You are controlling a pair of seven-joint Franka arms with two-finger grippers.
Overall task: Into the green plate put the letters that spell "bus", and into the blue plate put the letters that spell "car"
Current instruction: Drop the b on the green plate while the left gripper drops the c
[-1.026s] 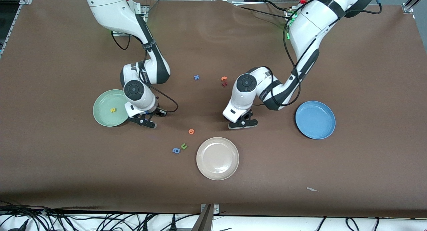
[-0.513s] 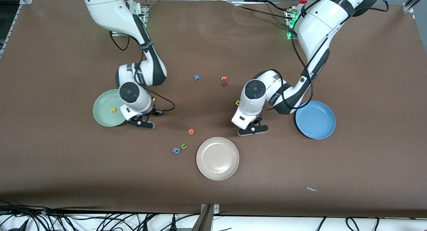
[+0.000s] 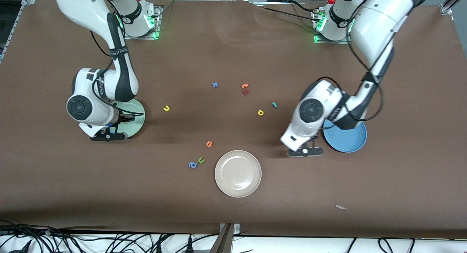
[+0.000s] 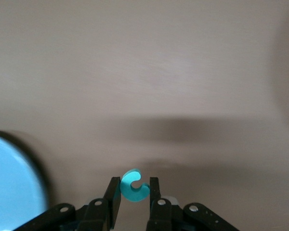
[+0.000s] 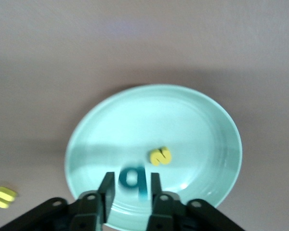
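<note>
My right gripper [image 5: 132, 182] hangs open over the green plate [image 5: 197, 125], and the teal "b" [image 5: 132, 179] shows blurred between its fingers with a gap on each side. The yellow "s" [image 5: 160, 156] lies in that plate. In the front view the right gripper [image 3: 108, 136] covers the green plate's [image 3: 135, 118] edge. My left gripper [image 4: 134, 181] is shut on the teal "c" [image 4: 130, 188], over bare table beside the blue plate [image 4: 9, 187]; the front view shows this gripper [image 3: 304, 152] next to the blue plate [image 3: 348, 140]. Yellow "u" [image 3: 166, 108], yellow "a" [image 3: 260, 112] and teal "r" [image 3: 274, 104] lie mid-table.
A beige plate [image 3: 238, 173] sits nearer the front camera at mid-table. Beside it lie an orange letter [image 3: 209, 144], a green "u" [image 3: 201, 160] and a blue "a" [image 3: 192, 165]. A blue "x" [image 3: 215, 84] and orange and red letters [image 3: 245, 87] lie farther back.
The right arm swung out over the green plate and its fingers parted from the "b". The left arm carried the "c" toward the blue plate, uncovering the "a" and "r".
</note>
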